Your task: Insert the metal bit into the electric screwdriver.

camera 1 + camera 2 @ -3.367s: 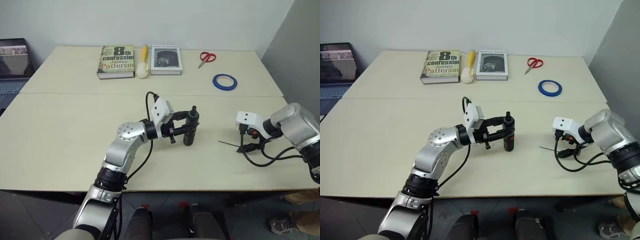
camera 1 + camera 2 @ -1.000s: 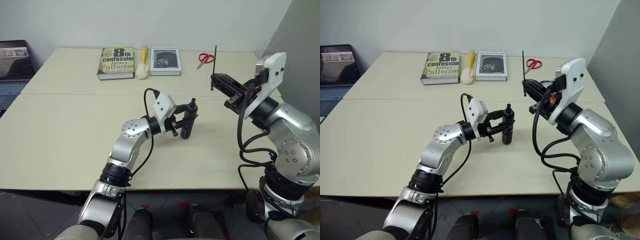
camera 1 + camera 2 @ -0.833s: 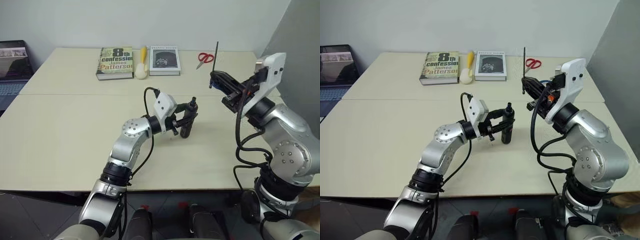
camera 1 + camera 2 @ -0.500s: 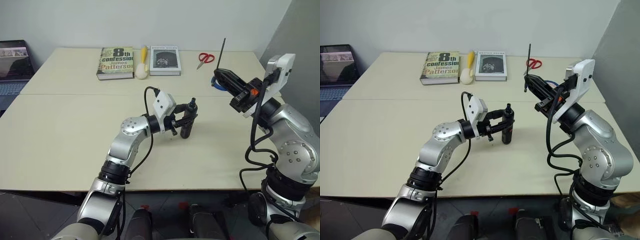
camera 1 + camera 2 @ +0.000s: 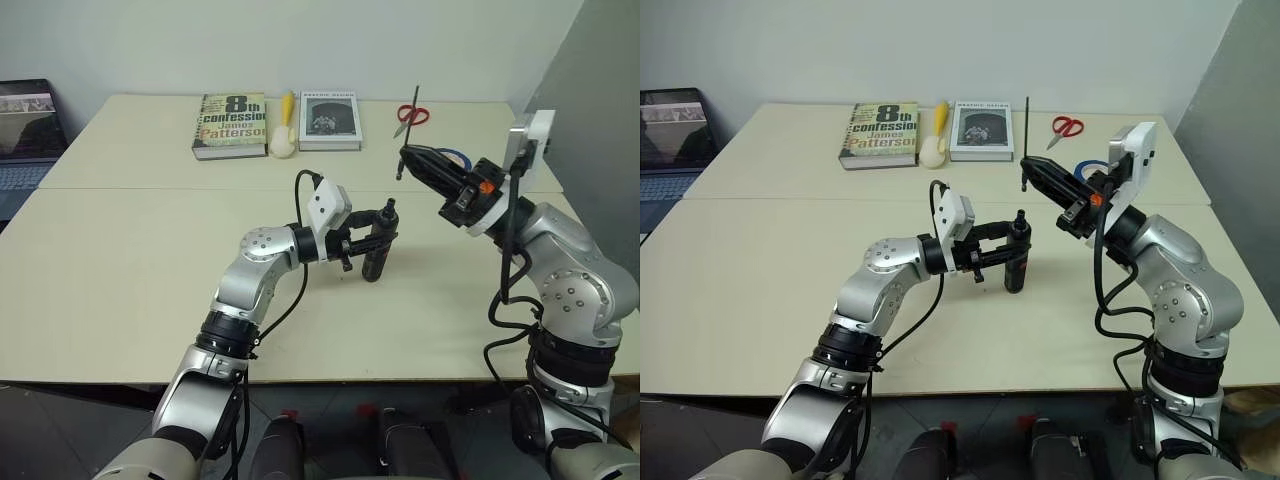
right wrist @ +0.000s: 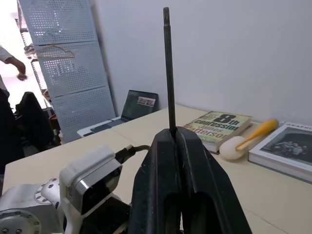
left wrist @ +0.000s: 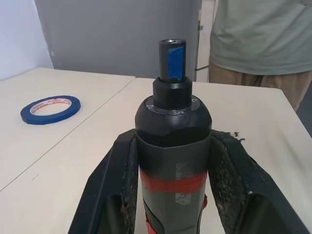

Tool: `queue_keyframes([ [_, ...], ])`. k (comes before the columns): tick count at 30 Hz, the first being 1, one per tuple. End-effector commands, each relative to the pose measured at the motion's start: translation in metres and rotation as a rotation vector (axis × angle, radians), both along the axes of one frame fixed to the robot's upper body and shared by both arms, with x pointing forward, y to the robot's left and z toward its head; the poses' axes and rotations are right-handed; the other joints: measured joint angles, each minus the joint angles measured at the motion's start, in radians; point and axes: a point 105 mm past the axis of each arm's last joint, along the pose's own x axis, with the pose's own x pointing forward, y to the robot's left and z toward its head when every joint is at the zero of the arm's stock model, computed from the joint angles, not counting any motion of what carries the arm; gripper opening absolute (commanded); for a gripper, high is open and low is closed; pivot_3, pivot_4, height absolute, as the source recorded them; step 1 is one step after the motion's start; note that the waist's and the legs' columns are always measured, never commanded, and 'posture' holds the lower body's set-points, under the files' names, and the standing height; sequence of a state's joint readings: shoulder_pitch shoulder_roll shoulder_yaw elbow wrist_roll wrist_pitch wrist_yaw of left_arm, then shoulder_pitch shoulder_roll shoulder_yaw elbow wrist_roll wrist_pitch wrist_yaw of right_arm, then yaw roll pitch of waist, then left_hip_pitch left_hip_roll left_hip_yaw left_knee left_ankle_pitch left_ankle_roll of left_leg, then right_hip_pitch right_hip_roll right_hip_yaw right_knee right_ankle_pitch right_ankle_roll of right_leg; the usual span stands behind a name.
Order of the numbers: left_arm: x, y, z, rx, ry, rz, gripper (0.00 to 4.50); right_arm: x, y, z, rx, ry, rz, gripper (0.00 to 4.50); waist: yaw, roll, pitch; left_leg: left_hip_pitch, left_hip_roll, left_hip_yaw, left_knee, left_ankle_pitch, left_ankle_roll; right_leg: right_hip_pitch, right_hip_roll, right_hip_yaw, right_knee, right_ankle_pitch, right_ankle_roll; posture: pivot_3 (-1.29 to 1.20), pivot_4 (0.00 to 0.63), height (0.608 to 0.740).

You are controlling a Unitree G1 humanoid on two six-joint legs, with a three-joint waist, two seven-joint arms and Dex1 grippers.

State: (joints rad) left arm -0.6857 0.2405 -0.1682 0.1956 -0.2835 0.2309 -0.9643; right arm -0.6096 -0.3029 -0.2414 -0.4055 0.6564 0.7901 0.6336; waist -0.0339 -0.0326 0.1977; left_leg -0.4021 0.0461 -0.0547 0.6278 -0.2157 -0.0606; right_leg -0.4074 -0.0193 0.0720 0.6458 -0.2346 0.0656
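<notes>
The electric screwdriver [image 5: 377, 250], black with a red band, stands upright near the table's middle, its blue-taped socket end [image 7: 171, 61] pointing up. My left gripper [image 5: 381, 236] is shut on its body from the left, a finger [image 7: 119, 185] on each side. The metal bit [image 5: 409, 125], a thin grey rod, points up out of my right gripper [image 5: 404, 158], which is shut on its lower end. The bit hangs in the air above and to the right of the screwdriver's top, apart from it. In the right wrist view the bit [image 6: 168, 68] rises straight from the closed fingers [image 6: 161, 161].
Two books [image 5: 233, 122] [image 5: 331, 120] and a yellow-handled brush [image 5: 286, 135] lie along the far edge. Red scissors [image 5: 413, 115] and a blue tape roll [image 7: 50, 108] lie at the back right. A laptop [image 5: 25, 130] sits far left. A person [image 7: 258, 39] stands beyond the table's right end.
My right gripper has swung left with the bit, closer to the screwdriver, and its wrist has turned. The left gripper has kept the screwdriver in place.
</notes>
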Motion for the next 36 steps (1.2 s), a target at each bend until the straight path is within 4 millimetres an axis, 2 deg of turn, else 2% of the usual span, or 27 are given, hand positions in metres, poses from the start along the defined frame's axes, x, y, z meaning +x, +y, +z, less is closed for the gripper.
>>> queue_keyframes([
  [1, -0.006, -0.003, 0.007, -0.002, -0.035, -0.039, 1.66, -0.007, 0.004, 0.006, 0.020, -0.037, 0.040, 0.00, 0.000, 0.000, 0.000, 0.000, 0.000, 0.000, 0.000, 0.000, 0.000, 0.000, 0.000, 0.000, 0.000, 0.000, 0.000, 0.00, 0.150, 0.740],
  [12, -0.007, 0.003, 0.006, 0.013, -0.032, -0.046, 1.66, -0.005, 0.000, -0.003, 0.008, -0.015, 0.056, 0.00, 0.000, 0.000, 0.000, 0.000, 0.000, 0.000, 0.000, 0.000, 0.000, 0.000, 0.000, 0.000, 0.000, 0.000, 0.000, 0.00, 0.150, 0.740],
  [36, -0.007, 0.001, 0.006, 0.035, -0.033, -0.065, 1.66, -0.003, 0.005, -0.017, -0.024, -0.021, 0.069, 0.00, 0.000, 0.000, 0.000, 0.000, 0.000, 0.000, 0.000, 0.000, 0.000, 0.000, 0.000, 0.000, 0.000, -0.001, -0.001, 0.00, 0.150, 0.740],
])
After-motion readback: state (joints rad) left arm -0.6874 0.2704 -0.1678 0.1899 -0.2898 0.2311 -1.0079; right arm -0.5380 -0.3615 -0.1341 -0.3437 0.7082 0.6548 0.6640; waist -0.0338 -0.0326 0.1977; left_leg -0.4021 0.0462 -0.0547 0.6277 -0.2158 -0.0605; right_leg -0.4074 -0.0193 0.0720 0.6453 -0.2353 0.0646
